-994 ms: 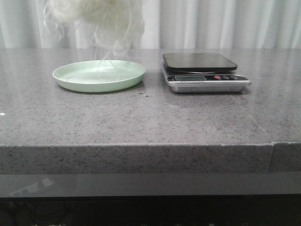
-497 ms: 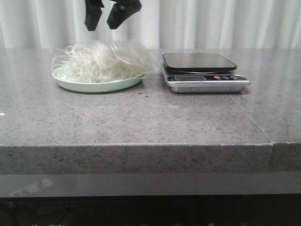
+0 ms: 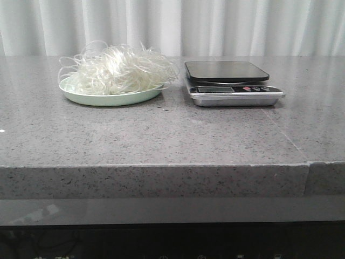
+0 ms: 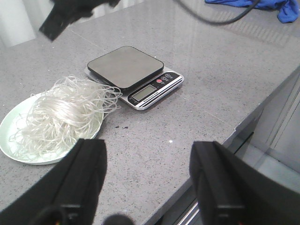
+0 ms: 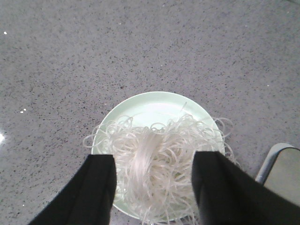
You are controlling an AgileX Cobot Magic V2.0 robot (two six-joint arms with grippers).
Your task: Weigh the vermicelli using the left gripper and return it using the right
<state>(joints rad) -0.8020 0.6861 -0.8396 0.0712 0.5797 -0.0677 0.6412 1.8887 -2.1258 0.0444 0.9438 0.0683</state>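
Note:
The vermicelli (image 3: 116, 70), a fluffy bundle of thin white strands, lies on the pale green plate (image 3: 108, 99) at the left of the grey table. It also shows in the left wrist view (image 4: 61, 112) and the right wrist view (image 5: 159, 159). The scale (image 3: 232, 81), with a black platform and silver body, stands empty to the right of the plate. My right gripper (image 5: 152, 187) is open and empty, high above the vermicelli. My left gripper (image 4: 147, 178) is open and empty above the table's front edge. Neither gripper shows in the front view.
The table's front edge (image 3: 161, 167) runs across the front view, with a seam at the right. A blue cloth (image 4: 262, 4) lies far off in the left wrist view. White curtains hang behind the table.
The vermicelli came down from the air onto the plate and was let go. The right gripper rose out of the front view.

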